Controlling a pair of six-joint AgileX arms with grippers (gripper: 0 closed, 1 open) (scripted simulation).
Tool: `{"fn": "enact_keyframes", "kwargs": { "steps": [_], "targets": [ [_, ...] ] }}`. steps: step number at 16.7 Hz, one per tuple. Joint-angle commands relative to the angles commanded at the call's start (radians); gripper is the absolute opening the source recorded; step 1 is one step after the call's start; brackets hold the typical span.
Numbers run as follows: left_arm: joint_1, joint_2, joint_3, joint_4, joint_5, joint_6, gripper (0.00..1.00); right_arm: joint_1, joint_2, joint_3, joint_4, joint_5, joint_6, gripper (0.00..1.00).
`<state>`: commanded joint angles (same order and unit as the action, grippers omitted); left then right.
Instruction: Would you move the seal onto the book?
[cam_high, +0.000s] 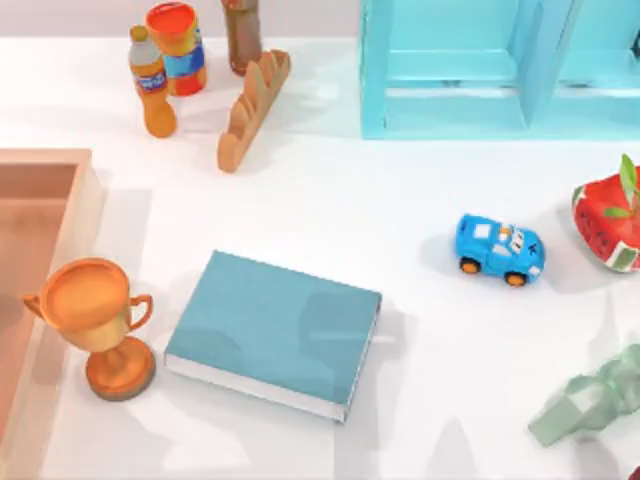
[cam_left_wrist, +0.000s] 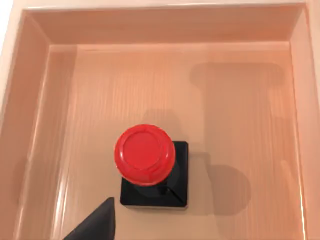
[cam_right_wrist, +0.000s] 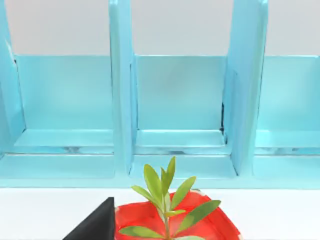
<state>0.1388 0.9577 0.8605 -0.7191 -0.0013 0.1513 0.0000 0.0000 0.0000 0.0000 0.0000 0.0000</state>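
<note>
The seal (cam_left_wrist: 150, 165), a black square block with a round red knob, stands upright on the floor of a wooden tray (cam_left_wrist: 240, 100). A dark tip of my left gripper (cam_left_wrist: 95, 227) hangs above the tray, just beside the seal and apart from it. The book (cam_high: 272, 332), teal-blue with white page edges, lies flat at the table's front middle, right of the tray (cam_high: 60, 190). A dark tip of my right gripper (cam_right_wrist: 97, 225) hovers by a red plant pot (cam_right_wrist: 200, 225), facing the light-blue shelf unit (cam_right_wrist: 175, 100).
A copper trophy (cam_high: 97, 322) stands between the tray and the book. A blue toy car (cam_high: 499, 250), the red pot (cam_high: 610, 225) and a pale green object (cam_high: 590, 402) sit at the right. Bottles (cam_high: 150, 80), a can and a bread loaf (cam_high: 252, 108) stand at the back left, the shelf unit (cam_high: 480, 70) at the back right.
</note>
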Motion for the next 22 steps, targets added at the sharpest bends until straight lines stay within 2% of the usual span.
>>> {"fn": "enact_keyframes", "kwargs": {
  "steps": [6,11,19,22],
  "targets": [
    [0.075,0.565,0.487,-0.388,-0.001,0.082,1.0,0.0,0.0,0.0,0.0,0.0,0.0,1.0],
    [0.114,0.851,0.739,-0.593,-0.001,0.125,1.0,0.0,0.0,0.0,0.0,0.0,0.0,1.0],
    [0.117,0.904,0.78,-0.628,-0.001,0.132,1.0,0.0,0.0,0.0,0.0,0.0,0.0,1.0],
    [0.121,0.918,0.716,-0.558,-0.001,0.132,1.0,0.0,0.0,0.0,0.0,0.0,0.0,1.0]
  ]
}}
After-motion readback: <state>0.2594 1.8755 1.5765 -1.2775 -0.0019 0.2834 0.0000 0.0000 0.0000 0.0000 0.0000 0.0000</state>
